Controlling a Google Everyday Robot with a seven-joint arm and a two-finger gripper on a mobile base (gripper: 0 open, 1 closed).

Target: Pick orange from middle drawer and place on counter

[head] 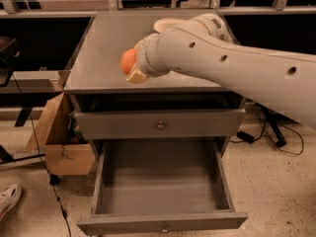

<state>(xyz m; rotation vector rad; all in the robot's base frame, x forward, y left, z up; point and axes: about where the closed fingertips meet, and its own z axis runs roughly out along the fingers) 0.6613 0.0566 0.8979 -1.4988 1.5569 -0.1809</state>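
The orange (127, 60) is held at the tip of my gripper (131, 67), which is shut on it. It hangs just above the front middle of the grey counter (101, 46). One cream fingertip (137, 77) shows under the fruit; the rest of the gripper is hidden by my white arm (227, 68), which reaches in from the right. The middle drawer (163, 184) is pulled fully open below, and nothing lies in it. The upper drawer front (160, 125) with its knob is closed.
A cream bowl (165, 24) stands at the back of the counter, partly behind my arm. A cardboard box (59, 144) leans at the cabinet's left. A shoe (7, 201) lies at the bottom left. Cables (276, 132) run on the floor at the right.
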